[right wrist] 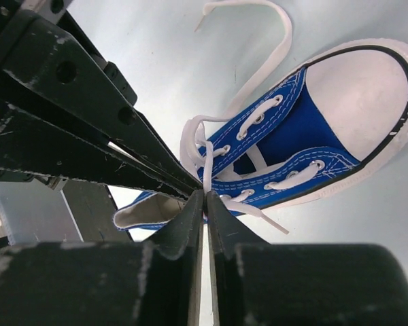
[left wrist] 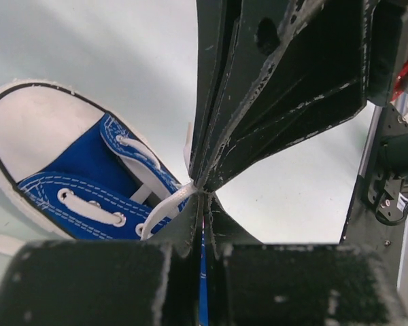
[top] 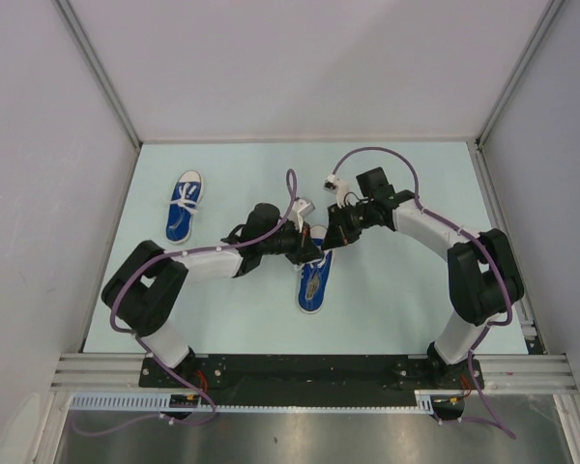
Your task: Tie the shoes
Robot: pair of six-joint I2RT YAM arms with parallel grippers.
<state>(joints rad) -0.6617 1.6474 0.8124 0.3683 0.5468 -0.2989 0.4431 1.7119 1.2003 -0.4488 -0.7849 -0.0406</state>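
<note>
Left gripper clamped on lace | right gripper pinching same lace | over near shoe

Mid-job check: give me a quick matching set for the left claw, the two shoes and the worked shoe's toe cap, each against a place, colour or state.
Things:
1. left claw
2. far shoe
3. near shoe
4. near shoe's toe cap

Place, colour or state:
A. white
B. right at the claw's tip
C. shut on a lace
D. alone and untouched, off to the left

Pairs: 1-C, 2-D, 3-B, 4-A
</note>
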